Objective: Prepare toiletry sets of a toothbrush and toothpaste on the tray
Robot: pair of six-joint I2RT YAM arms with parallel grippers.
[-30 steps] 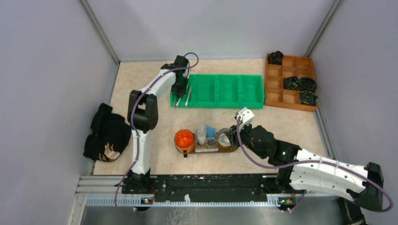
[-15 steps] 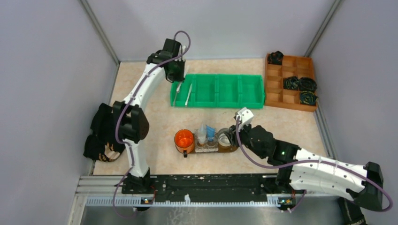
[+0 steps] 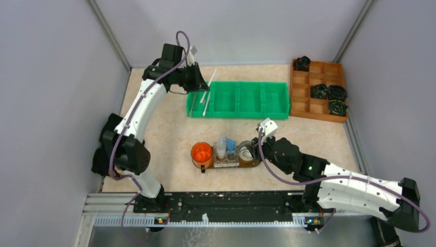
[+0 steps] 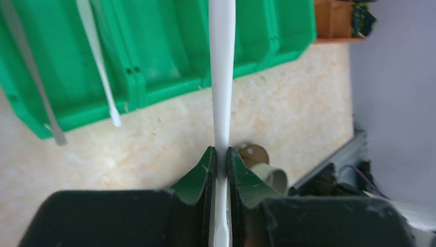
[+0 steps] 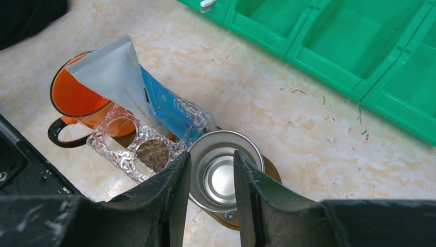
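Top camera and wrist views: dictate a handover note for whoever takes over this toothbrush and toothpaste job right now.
Left gripper: shut on a white toothbrush, held in the air by the green bin's left end.
Right gripper: open, empty, over the metal cup on the tray.
Done: white tube and blue tube stand in the clear holder on the tray.
Left: no toothbrush on the tray yet. Place the held one, then probably a second; a grey stick and a white stick lie in the bin.
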